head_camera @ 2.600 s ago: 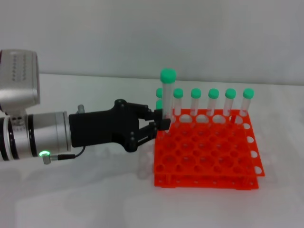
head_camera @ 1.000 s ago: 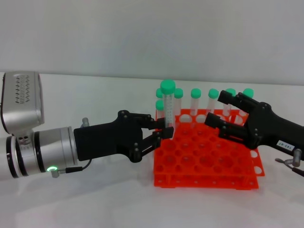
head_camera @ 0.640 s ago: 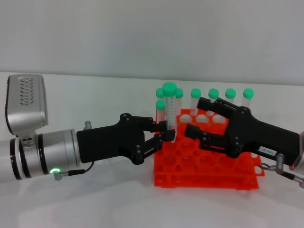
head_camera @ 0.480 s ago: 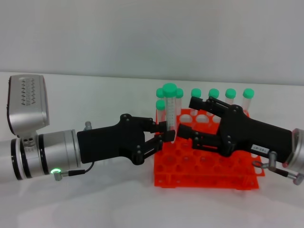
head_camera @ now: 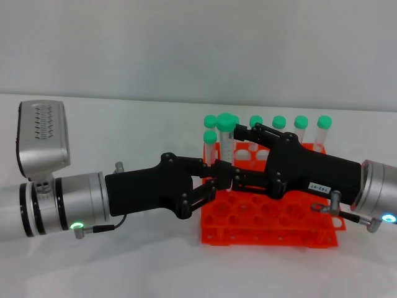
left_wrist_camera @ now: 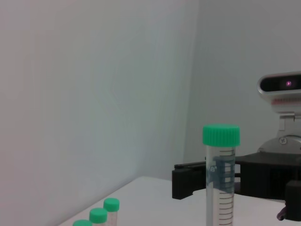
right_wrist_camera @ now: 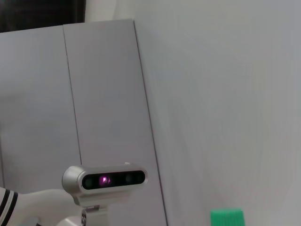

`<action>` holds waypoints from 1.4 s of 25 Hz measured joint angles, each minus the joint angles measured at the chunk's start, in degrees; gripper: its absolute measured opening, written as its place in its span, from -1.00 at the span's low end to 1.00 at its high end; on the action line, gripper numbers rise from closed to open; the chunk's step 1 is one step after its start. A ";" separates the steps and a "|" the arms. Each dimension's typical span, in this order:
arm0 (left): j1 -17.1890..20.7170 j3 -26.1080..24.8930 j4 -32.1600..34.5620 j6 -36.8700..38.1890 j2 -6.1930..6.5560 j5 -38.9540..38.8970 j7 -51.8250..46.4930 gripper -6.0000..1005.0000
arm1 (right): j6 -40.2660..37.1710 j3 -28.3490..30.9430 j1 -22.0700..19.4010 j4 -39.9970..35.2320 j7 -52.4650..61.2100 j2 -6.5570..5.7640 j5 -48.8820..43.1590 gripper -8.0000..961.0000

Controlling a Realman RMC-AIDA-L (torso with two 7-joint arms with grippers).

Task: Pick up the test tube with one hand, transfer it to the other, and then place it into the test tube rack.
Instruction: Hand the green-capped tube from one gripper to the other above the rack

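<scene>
White surface (head_camera: 124, 261): carrying the orange-red test tube rack (head_camera: 273, 223), seven capped tubes (head_camera: 301, 130) standing along its back and left edges. Left claw (head_camera: 218, 180): pinching the test tube (head_camera: 226, 139) upright above the rack's left side. Right claw (head_camera: 239, 155): spread, fingers flanking the same tube, cannot tell if touching.

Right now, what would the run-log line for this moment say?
phase: handover | left gripper: shut on test tube, upright above test tube rack | right gripper: open around tube
</scene>
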 joint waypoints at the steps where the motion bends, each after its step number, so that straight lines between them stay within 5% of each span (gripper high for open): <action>1: -0.02 0.02 -0.10 -0.10 0.00 0.03 0.00 -0.60 | 0.20 -0.03 0.14 0.00 0.01 0.02 0.02 0.69; 8: -0.02 0.05 -0.34 -0.46 0.00 1.14 -0.06 -0.59 | 2.84 -1.80 1.56 -0.60 1.02 0.00 0.04 0.67; 14: 0.08 0.04 -0.34 -1.12 -0.01 2.12 -0.61 -0.59 | 5.65 -2.75 2.45 -0.78 2.21 -0.12 0.11 0.27; 35: -0.01 -0.29 -0.34 -1.78 0.31 4.19 -2.27 -0.59 | 4.79 -2.80 2.61 -0.79 3.30 -0.79 -0.47 -0.41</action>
